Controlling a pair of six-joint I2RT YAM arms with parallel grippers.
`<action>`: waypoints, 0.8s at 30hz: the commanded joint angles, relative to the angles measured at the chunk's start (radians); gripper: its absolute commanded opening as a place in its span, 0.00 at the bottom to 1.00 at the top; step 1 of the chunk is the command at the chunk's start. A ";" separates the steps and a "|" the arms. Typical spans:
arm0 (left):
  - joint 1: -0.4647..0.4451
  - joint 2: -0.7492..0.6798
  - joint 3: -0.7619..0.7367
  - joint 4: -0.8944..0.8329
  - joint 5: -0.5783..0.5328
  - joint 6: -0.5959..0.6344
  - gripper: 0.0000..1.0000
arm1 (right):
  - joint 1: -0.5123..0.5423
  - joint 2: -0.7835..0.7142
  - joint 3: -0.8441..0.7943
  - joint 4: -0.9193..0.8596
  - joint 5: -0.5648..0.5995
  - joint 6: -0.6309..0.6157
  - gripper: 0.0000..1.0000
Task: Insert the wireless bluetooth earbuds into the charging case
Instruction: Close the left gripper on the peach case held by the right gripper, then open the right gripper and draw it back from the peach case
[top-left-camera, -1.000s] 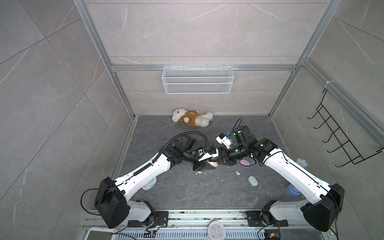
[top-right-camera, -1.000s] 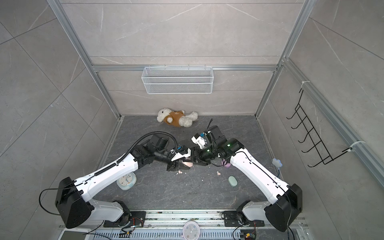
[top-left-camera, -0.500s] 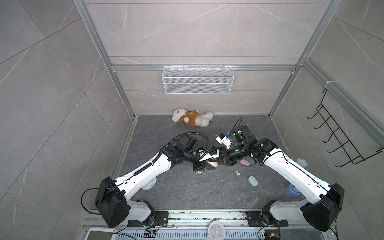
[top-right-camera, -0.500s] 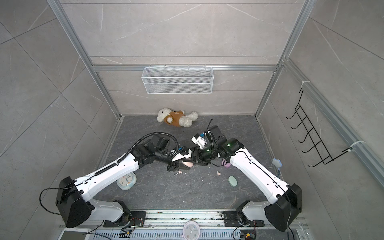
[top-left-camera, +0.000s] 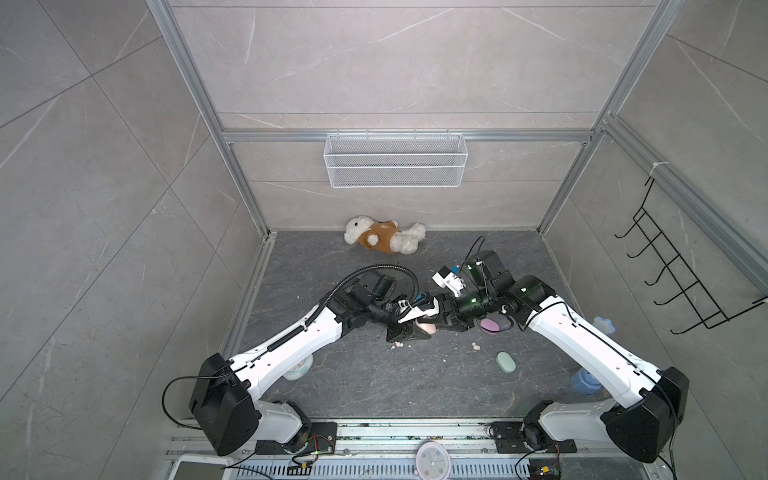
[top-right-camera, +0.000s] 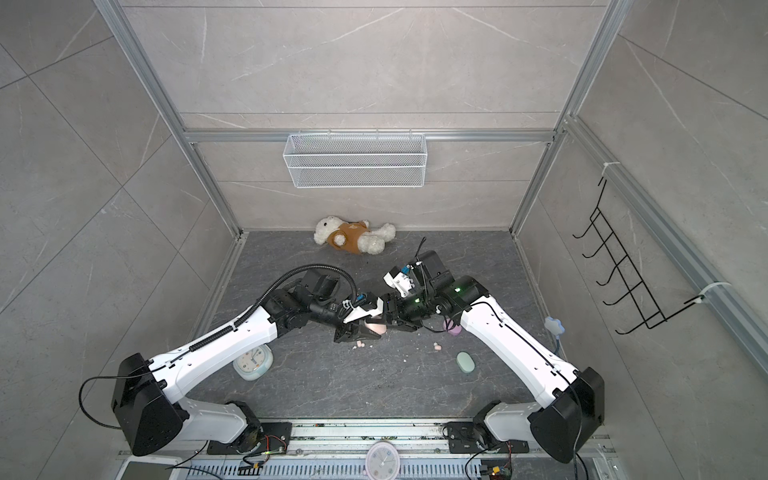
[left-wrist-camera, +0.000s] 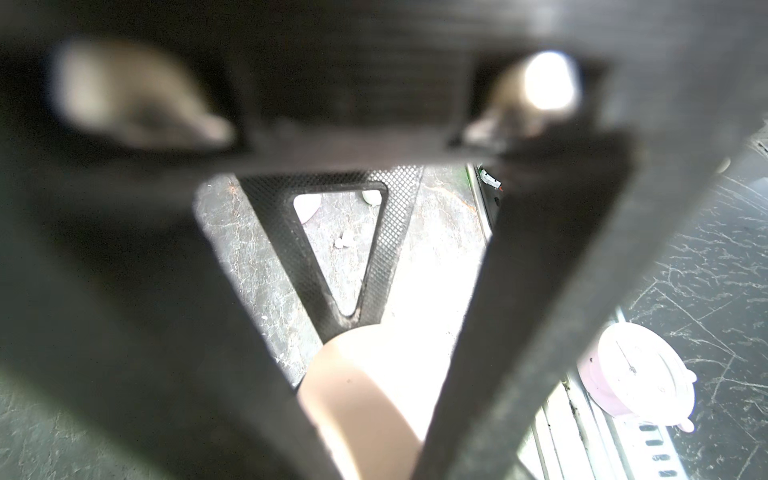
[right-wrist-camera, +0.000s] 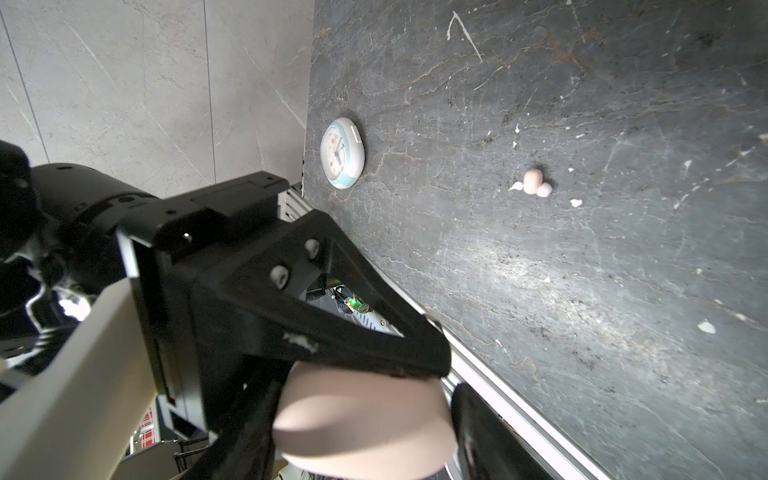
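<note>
HELD AT THE CENTRE: The left gripper (top-left-camera: 415, 330) pinches a peach charging case (top-left-camera: 429, 329), its jaws drawn almost together on the smooth pebble. The lid looks closed. Nose to nose with it, the right gripper (top-left-camera: 448, 322) stands at the case's far end with its jaws partly apart. They grip the case between them.

No bud is in the case. A peach earbud (right-wrist-camera: 531, 183) lies on the dark floor (top-left-camera: 374, 386) just under the left jaws, on their rail side. A second bud (top-left-camera: 473, 345) lies just outside the right jaws.

The step appears to be opening the lid. To do it well, the left jaws should hold the base steady and stay clear of the seam. The right jaws should work the lid edge with a small lift, because the rounded shell could squirt out under a harder squeeze.

There is almost no room between the two sets of jaws. A lilac case (top-left-camera: 489, 325) sits just behind the right jaws and a mint case (top-left-camera: 505, 362) lies farther out, so pulling back that way is crowded. Open floor lies toward the front rail (top-left-camera: 415, 432), past the loose buds. The teddy bear (top-left-camera: 384, 237) and the walls are well apart.
</note>
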 joint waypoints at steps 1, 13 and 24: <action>-0.011 0.000 0.028 -0.019 0.031 -0.026 0.36 | -0.016 -0.027 0.023 -0.006 0.007 -0.015 0.70; -0.007 -0.023 -0.029 0.067 0.039 -0.121 0.33 | -0.052 -0.089 0.013 -0.067 0.018 -0.043 0.80; 0.006 -0.048 -0.082 0.239 0.158 -0.299 0.32 | -0.109 -0.225 -0.029 -0.201 0.143 -0.225 0.84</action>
